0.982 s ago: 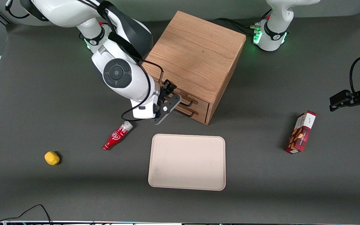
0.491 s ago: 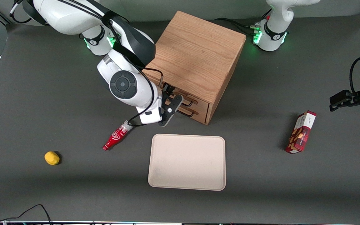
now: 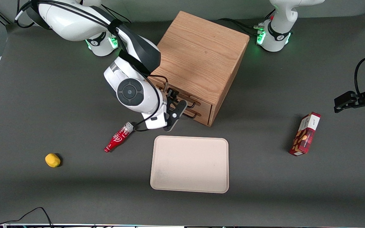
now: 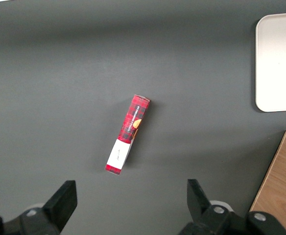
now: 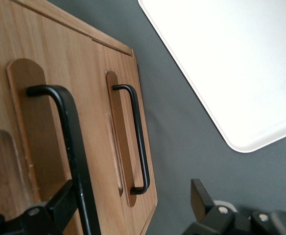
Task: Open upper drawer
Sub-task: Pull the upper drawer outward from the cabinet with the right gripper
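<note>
The upper drawer (image 3: 187, 100) is not yet pulled out, its black handle (image 5: 72, 147) sitting below the spread fingers of the open end effector (image 5: 128, 208), so closing and pulling both remain

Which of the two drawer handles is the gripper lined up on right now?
The upper drawer's handle: its black bar runs below the gripper's open jaws, unclamped. The lower handle sits farther from them.

Even overhead light, soft shadows, glare on tray (image 5: 241, 63), sharp focus
</note>
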